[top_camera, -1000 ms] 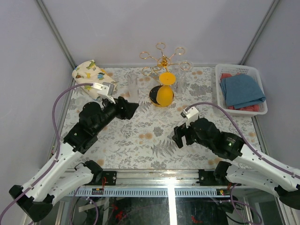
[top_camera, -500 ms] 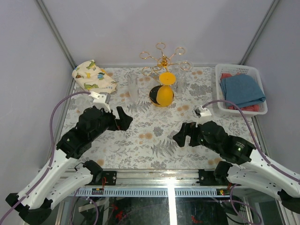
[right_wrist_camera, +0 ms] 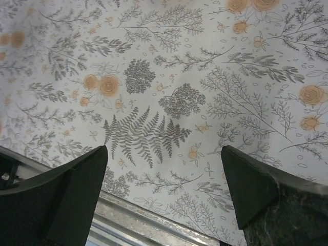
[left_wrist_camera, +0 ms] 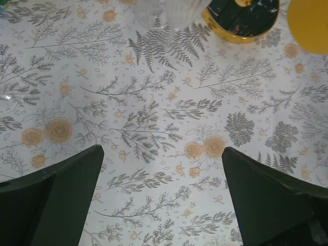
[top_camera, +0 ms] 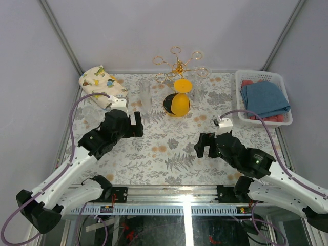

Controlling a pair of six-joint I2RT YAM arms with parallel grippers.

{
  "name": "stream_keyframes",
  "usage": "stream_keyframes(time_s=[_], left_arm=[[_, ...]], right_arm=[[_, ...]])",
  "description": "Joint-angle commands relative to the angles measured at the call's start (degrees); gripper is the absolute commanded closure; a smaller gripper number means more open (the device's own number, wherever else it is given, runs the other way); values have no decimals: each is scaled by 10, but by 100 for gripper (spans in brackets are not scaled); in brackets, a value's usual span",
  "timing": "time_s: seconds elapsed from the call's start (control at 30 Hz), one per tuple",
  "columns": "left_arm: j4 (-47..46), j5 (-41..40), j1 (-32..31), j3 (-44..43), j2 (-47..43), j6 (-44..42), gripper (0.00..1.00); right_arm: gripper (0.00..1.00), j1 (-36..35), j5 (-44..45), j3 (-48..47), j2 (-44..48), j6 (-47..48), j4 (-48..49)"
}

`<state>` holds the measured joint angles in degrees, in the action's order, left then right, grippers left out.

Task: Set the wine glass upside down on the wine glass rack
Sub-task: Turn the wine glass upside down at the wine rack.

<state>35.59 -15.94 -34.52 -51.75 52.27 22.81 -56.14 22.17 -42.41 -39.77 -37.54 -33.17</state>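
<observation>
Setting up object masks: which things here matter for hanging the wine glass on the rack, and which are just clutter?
Job: wine glass rack; left clear glass; right clear glass; lower yellow disc and upper yellow disc at the rack, possibly glass feet.
Clutter: printed cloth bundle; white basket; blue cloths inside it.

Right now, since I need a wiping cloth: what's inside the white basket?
A folded blue cloth lies in the white basket, on top of red items. It covers most of them, so they cannot be identified.
</observation>
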Motion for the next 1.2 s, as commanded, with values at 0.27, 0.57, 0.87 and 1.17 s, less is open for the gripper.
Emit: stream_keyframes(time_s=[0.27, 0.57, 0.87, 1.17], left_arm=[[73, -89, 43, -25, 37, 6, 0], [63, -57, 127, -23, 62, -11, 0], [25, -123, 166, -41, 116, -15, 0], [-2, -124, 279, -7, 97, 6, 0]], right_arm=[[1, -1, 63, -42, -78, 48, 43], [1, -1, 60, -30, -124, 81, 81], [1, -2, 53, -10, -141, 106, 113], [1, -1, 31, 5, -135, 127, 137]])
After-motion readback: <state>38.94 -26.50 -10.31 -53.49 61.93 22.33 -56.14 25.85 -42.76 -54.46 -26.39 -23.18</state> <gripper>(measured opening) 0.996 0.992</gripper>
